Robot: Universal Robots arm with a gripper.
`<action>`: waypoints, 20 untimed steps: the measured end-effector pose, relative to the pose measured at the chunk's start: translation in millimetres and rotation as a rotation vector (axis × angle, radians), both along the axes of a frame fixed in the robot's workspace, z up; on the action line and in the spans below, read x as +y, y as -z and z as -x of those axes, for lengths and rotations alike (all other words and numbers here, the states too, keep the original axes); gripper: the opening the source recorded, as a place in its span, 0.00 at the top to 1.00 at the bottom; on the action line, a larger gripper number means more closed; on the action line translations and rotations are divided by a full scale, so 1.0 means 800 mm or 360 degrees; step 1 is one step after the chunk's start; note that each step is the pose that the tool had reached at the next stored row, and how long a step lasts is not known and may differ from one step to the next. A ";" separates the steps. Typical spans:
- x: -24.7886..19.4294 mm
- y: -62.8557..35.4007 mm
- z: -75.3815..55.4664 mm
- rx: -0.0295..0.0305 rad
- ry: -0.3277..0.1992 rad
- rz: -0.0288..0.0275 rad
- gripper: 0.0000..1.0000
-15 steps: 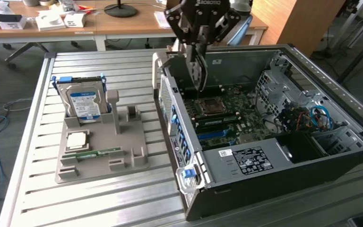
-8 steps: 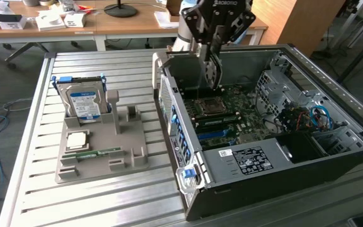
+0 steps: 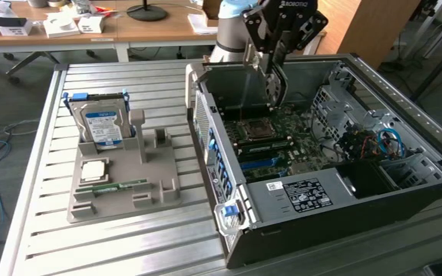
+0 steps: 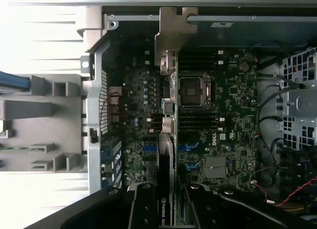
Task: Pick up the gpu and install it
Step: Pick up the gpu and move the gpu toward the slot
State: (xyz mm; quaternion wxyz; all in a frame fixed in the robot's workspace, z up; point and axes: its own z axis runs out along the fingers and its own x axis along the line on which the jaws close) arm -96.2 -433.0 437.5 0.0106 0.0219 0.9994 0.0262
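Fingers (image 4: 143,209) of the gripper (image 4: 168,209) sit nearest the wrist camera, pinching the gpu (image 4: 166,179) by its two flat faces. The card shows edge-on there, with its bracket (image 4: 174,31) at the end toward the case's far long side.

In the exterior view the gripper (image 3: 273,66) holds the gpu (image 3: 275,92) upright above the open case (image 3: 282,241). It hangs over the far part of the motherboard (image 3: 298,144), just beside the CPU socket (image 3: 255,129). The card's lower edge has not yet met its slot.

Seating it well likely depends on squareness. The card should stay plumb, its long edge parallel to the slot and the bracket lined up with the rear wall. Pressure probably wants to go straight down and evenly along the length, because a tilt could jam one end. The pinch is narrow, so the card may pivot if one corner catches. It should also stay off the socket.

On the exterior view's left, the holder (image 3: 121,195) with the hard drive (image 3: 102,126) stands well apart on the table (image 3: 129,253).
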 end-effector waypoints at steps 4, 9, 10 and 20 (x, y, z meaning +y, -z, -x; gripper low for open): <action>-0.0001 0.000 -0.009 0.00001 0.0000 0.00002 0.74; 0.0000 0.000 -0.009 -0.00001 0.0000 0.00000 0.74; 0.0000 0.000 -0.009 -0.00001 0.0000 -0.00001 0.74; 0.0000 0.000 -0.015 0.00000 0.0000 0.00001 0.74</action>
